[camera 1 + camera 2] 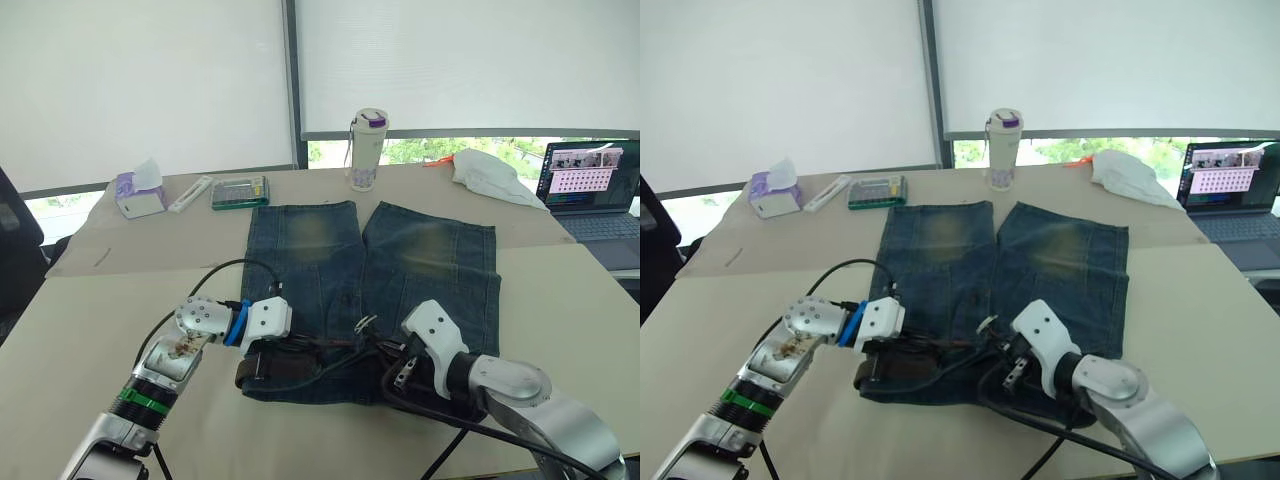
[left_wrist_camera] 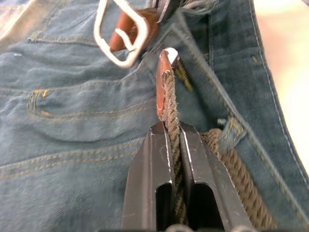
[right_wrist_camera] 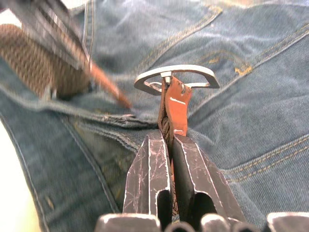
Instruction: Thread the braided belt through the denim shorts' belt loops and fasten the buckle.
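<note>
Table: beige, shorts [image 1: 400, 270] flat, waistband nearest.
Left gripper [image 2: 175, 133]: clamped on belt [image 2: 169, 104] tip.
Right gripper [image 3: 168, 137]: pinching strap behind buckle [image 3: 176, 77].
Tip: feed squarely through frame, buckle steady.

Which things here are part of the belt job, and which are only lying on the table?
Job: shorts; belt, tail end held by the left gripper; buckle, its end held by the right gripper; belt loop.

Lying about: bottle; tissue box; laptop; white cloth; green case.
</note>
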Controlling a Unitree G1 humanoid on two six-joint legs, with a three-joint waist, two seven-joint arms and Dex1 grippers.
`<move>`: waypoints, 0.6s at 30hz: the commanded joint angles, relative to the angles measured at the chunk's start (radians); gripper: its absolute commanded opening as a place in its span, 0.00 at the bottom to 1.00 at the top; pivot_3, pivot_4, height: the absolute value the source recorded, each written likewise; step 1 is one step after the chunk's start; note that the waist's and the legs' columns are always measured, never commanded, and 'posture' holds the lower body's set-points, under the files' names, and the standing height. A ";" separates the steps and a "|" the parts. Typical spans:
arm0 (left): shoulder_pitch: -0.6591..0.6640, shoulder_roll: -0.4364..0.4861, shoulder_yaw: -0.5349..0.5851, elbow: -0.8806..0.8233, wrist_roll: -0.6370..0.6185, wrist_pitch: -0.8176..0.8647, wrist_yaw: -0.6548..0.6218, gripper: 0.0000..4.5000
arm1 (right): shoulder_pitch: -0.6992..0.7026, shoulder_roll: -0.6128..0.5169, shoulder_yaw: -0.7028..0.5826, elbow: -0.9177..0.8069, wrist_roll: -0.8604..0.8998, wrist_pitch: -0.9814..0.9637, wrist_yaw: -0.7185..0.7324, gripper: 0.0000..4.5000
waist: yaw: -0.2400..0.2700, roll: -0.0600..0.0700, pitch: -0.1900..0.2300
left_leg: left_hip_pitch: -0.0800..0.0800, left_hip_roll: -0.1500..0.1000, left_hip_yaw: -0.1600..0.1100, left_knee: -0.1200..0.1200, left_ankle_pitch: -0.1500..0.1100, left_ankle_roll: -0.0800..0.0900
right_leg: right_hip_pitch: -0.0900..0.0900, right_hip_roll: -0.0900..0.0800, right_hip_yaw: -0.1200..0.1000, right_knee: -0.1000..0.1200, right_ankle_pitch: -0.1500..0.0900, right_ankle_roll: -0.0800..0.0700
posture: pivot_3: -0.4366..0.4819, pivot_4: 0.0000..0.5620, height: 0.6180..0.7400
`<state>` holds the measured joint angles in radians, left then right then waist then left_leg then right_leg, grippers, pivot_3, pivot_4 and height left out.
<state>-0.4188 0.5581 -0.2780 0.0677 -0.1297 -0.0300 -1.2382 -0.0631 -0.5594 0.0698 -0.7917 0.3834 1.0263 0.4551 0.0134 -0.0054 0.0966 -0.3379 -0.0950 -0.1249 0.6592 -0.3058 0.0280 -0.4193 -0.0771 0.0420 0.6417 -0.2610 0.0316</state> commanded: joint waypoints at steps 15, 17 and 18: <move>0.015 -0.099 0.007 -0.088 0.055 0.015 0.229 0.00 | -0.060 0.070 -0.076 -0.033 0.086 0.080 -0.073 0.01 | -0.001 0.000 0.000 | 0.000 0.000 0.000 0.000 0.000 0.000 | 0.000 0.000 0.000 0.000 0.000 0.000 | 0.48 0.27 1.00; 0.019 -0.105 0.015 -0.094 0.048 0.020 0.247 0.00 | -0.057 0.067 -0.075 -0.034 0.090 0.081 -0.075 0.01 | -0.001 0.000 0.000 | 0.000 0.000 0.000 0.000 0.000 0.000 | 0.000 0.000 0.000 0.000 0.000 0.000 | 0.48 0.27 1.00; 0.023 -0.109 0.019 -0.100 0.042 0.026 0.256 0.00 | -0.055 0.067 -0.074 -0.035 0.091 0.082 -0.076 0.01 | -0.001 0.000 0.000 | 0.000 0.000 0.000 0.000 0.000 0.000 | 0.000 0.000 0.000 0.000 0.000 0.000 | 0.48 0.27 1.00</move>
<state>-0.3922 0.4567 -0.2825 0.0116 -0.0685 -0.0084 -1.0018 -0.1024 -0.4954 0.0167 -0.7921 0.4553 1.1091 0.3841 0.0125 -0.0052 0.0964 -0.3379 -0.0950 -0.1247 0.6591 -0.3058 0.0279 -0.4194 -0.0771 0.0419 0.6418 -0.2610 0.0316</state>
